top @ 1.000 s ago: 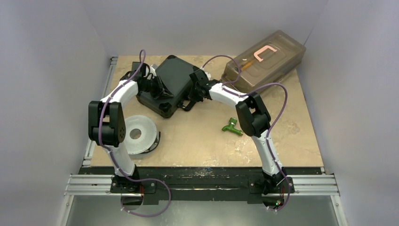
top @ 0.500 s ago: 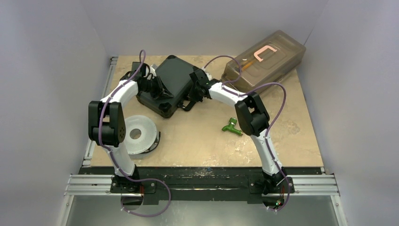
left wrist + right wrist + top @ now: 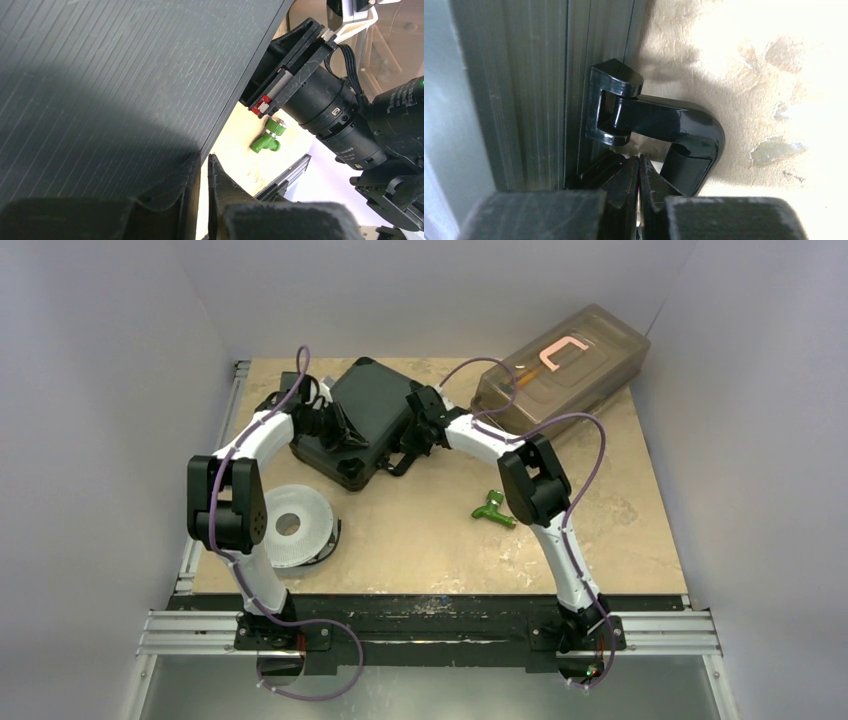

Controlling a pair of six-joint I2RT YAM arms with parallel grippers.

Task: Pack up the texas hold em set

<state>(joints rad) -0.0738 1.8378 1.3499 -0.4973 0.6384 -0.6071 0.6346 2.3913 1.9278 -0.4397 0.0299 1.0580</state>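
Your black case (image 3: 362,412) lies shut in the upper middle of the overhead frame, on the far part of the bench (image 3: 420,540), turned at an angle. Your left fingers (image 3: 187,182) sit over its lid, near the right edge. In the left wrist view they are all but closed, with only a thin slit between them and nothing in it, their tips at the edge of the ribbed lid. Your right fingers (image 3: 624,176) are pressed together and hold nothing. They rest at the right side of the case, just under the glossy handle (image 3: 669,122) where it hinges to the shell. A green toy faucet (image 3: 493,508) lies right of centre, a grey translucent box (image 3: 565,365) upper right, a white reel (image 3: 292,525) at left.
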